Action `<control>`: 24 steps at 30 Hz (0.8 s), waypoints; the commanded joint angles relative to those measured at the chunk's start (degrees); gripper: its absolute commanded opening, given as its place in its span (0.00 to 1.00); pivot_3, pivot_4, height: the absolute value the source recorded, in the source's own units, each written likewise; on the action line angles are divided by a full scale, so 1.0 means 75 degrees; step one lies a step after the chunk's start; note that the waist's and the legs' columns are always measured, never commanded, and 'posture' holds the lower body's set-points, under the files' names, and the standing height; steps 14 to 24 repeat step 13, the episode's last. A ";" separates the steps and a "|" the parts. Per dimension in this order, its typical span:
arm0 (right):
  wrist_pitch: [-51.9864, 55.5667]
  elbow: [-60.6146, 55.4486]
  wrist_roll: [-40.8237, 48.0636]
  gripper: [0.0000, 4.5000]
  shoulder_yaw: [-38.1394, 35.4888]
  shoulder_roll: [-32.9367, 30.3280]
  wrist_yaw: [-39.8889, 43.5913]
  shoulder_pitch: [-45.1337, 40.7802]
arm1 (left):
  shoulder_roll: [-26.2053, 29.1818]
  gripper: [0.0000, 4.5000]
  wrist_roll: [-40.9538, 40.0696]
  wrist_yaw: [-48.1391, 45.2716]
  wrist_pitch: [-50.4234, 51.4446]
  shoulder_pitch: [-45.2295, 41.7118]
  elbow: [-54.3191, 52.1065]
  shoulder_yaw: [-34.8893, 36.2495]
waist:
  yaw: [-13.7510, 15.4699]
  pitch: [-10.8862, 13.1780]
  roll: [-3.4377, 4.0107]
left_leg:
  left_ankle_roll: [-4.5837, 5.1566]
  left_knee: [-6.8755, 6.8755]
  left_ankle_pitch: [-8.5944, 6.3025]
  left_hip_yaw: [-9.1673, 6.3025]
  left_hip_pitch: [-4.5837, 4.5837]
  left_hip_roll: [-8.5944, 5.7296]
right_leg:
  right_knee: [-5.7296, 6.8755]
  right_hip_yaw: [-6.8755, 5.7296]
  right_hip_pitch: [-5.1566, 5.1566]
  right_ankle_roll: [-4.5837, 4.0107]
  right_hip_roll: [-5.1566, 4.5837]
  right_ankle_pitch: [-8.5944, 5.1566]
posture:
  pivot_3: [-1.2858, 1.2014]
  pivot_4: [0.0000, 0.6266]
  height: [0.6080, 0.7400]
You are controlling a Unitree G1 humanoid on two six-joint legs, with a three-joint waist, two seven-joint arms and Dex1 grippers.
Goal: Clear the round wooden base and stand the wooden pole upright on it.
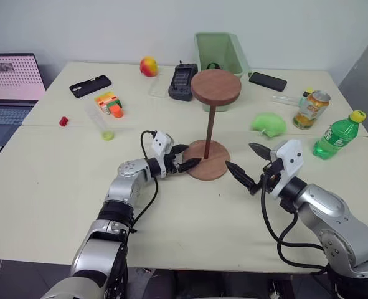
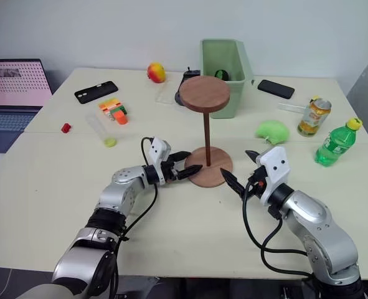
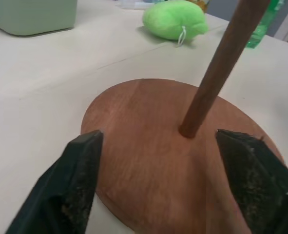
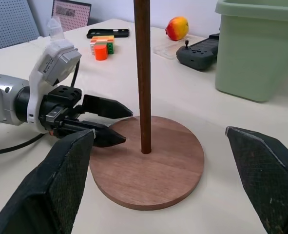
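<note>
The wooden pole (image 1: 210,126) stands upright on the round base (image 1: 206,159) near the middle of the tabletop (image 1: 59,187), its disc end up, so the standing step looks done. The left hand (image 1: 185,158) is released, fingers spread at the base's left edge. The right hand (image 1: 245,166), also spread and empty, waits just right of the base.

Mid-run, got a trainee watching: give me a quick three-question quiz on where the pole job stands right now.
1. True or false: the thin dark-brown wooden pole stands upright on the flat round reddish-brown wooden base.
2. Which gripper is at the base's edge: A) left gripper, B) right gripper?
3. Fill in: the disc on the pole is at its ___ end.

Key: 1 true. 2 A; its fingers are apart and hold nothing. 3 top.
</note>
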 commanded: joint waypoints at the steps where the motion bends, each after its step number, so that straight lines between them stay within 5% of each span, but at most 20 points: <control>1: -0.0170 -0.0040 0.0042 1.00 -0.0040 -0.0008 0.0143 -0.0158 | 0.0432 0.99 -0.0312 -0.0335 0.0483 -0.0033 -0.1128 0.0223 | -0.0002 0.0004 0.0002 | 0.0002 0.0000 -0.0001 -0.0001 0.0000 0.0001 | 0.0002 -0.0001 0.0000 0.0000 0.0003 0.0000 | 0.52 0.24 1.00; 4: -0.0192 0.0039 0.0064 1.00 -0.0116 -0.0109 0.0305 -0.0170 | 0.0936 0.99 -0.0511 -0.0672 0.1002 0.0003 -0.1819 0.0310 | -0.0025 0.0014 0.0009 | 0.0002 -0.0001 -0.0001 -0.0002 0.0000 0.0004 | 0.0003 -0.0003 0.0000 0.0000 0.0011 0.0000 | 0.52 0.24 1.00; 13: -0.0352 0.0987 0.0656 1.00 -0.1042 -0.1484 0.2145 -0.0166 | 0.4378 0.99 -0.0870 -0.2085 0.3195 0.0814 -0.3677 0.0694 | -0.0076 0.0056 0.0038 | 0.0026 -0.0006 -0.0014 0.0008 0.0010 0.0010 | 0.0003 -0.0004 0.0000 -0.0002 0.0013 -0.0001 | 0.52 0.24 1.00; 24: -0.0352 0.0987 0.0656 1.00 -0.1042 -0.1484 0.2145 -0.0166 | 0.4378 0.99 -0.0870 -0.2085 0.3195 0.0814 -0.3677 0.0694 | -0.0076 0.0056 0.0038 | 0.0026 -0.0006 -0.0014 0.0008 0.0010 0.0010 | 0.0003 -0.0004 0.0000 -0.0002 0.0013 -0.0001 | 0.52 0.24 1.00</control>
